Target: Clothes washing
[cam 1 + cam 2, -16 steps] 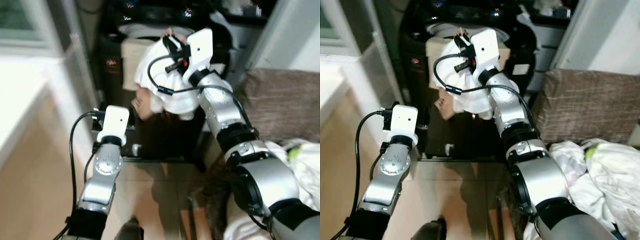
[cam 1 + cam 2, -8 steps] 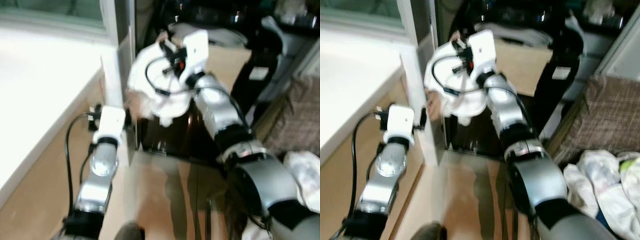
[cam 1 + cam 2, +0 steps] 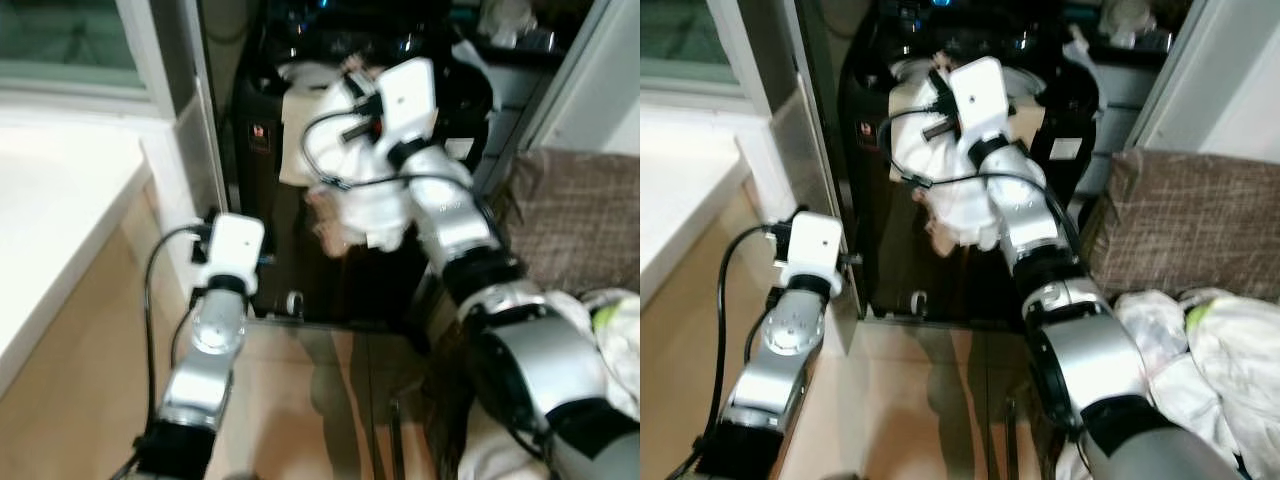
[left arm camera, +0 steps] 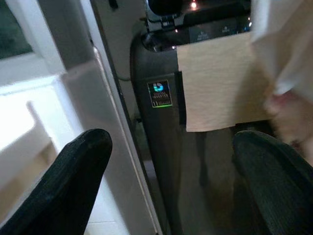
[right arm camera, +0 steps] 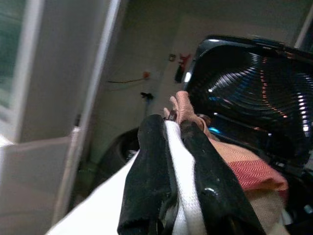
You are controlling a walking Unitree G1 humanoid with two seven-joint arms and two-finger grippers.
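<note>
Swinging back toward the machine since half a second ago, the head camera again looks straight at the dark washing machine (image 3: pixel 940 200), and the right arm still holds its load just over the machine's top. The white garment (image 3: pixel 965 205) is pinched between the right end effector's (image 5: pixel 171 161) two black fingers, which are closed on a fold of it; most of the cloth hangs below and behind them, draping down the machine's front with its long axis roughly vertical. Ahead of the fingertips lies the raised glossy lid (image 5: pixel 254 93), with reddish cloth (image 5: pixel 249 169) just under it, so the drum opening is probably forward and slightly down. The left end effector (image 4: pixel 171 181) hovers low, fingers spread wide and holding nothing, facing the machine's front panel; the right arm is clearly the nearer. Beside the machine, more laundry (image 3: pixel 1230 350) lies heaped.
</note>
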